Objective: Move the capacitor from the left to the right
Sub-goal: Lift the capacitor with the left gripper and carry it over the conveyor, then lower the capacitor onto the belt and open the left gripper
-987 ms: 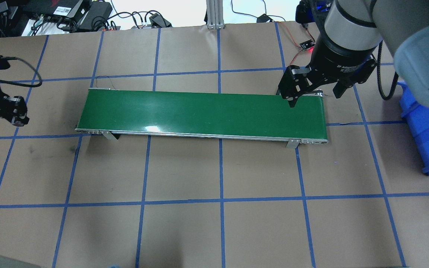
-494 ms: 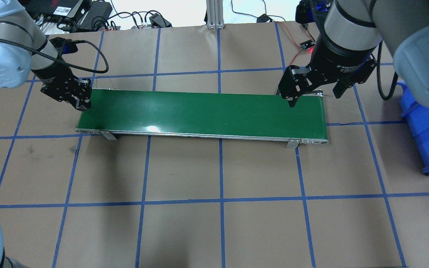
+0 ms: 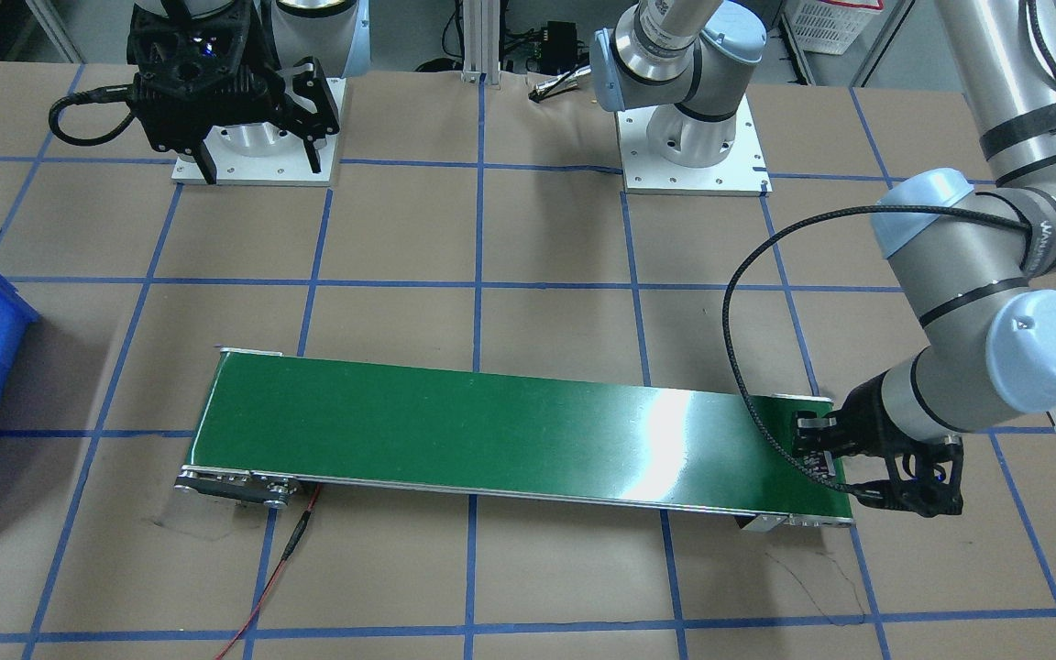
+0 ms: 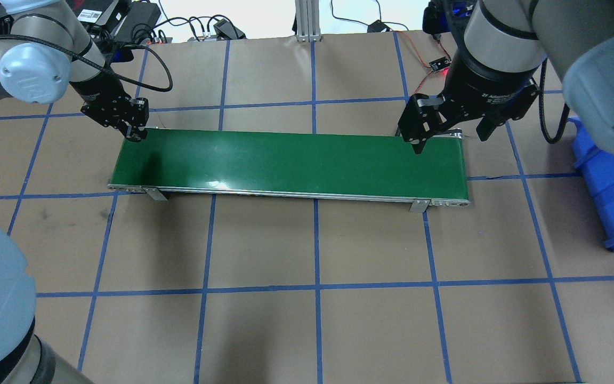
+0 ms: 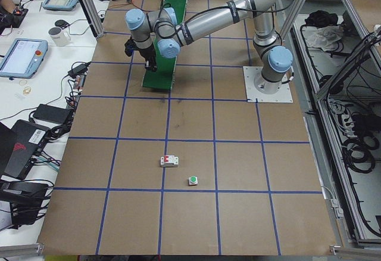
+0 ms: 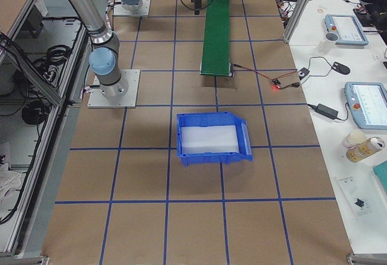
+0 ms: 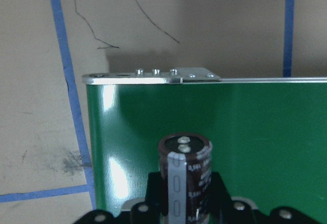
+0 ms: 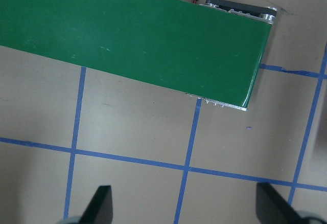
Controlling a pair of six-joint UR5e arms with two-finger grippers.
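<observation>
My left jaws are pinching the capacitor across its round sleeve, terminal end pointing out ahead of them, over one end of the green belt. I judge it light and rigid but slick-sided and apt to roll, so the hold belongs on the body, never the terminals. The belt's metal end rail lies just ahead. My right jaws hang spread over bare table beside the belt's other end, with a blue bin beyond them. Well to the left of my left jaws, a circuit breaker and a push button sit on the counter.

A robotics lab: tape-gridded table, aluminium frame posts, teach pendants and cables on side benches.
</observation>
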